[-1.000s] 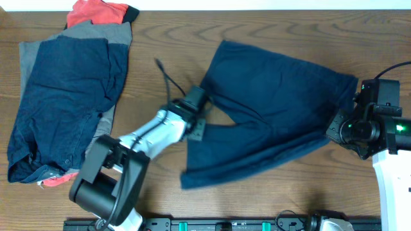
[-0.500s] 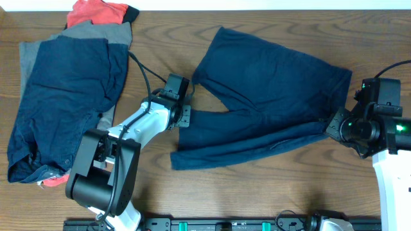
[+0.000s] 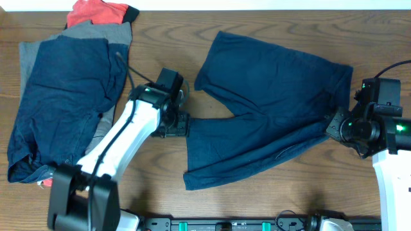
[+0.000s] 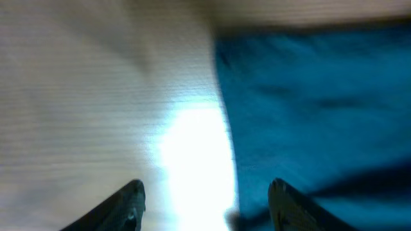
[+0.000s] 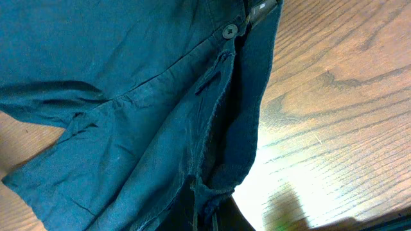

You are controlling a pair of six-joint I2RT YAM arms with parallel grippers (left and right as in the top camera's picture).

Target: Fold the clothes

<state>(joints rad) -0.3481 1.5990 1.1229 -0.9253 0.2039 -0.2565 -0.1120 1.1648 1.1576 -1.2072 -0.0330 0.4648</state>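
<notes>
I'm looking down on a brown wooden table [image 3: 270, 25] with heavy grain. A pale strip [image 3: 257, 4] runs along its far edge, beyond the dark navy shorts [image 3: 270, 96]. The shorts lie spread out, both legs pointing left. Well left of them sits a heap: another navy piece [image 3: 64, 96] on a grey piece [image 3: 32, 58], with a red-orange piece [image 3: 96, 11] showing behind. My left gripper [image 3: 176, 125] hovers just beside the shorts' left hem, fingers apart with nothing between them, its arm lying between heap and shorts. My right gripper [image 3: 335, 123] is clenched on the shorts' waistband edge, at the near corner. The left wrist view is blurred, and the heap's lower layers are hidden.
</notes>
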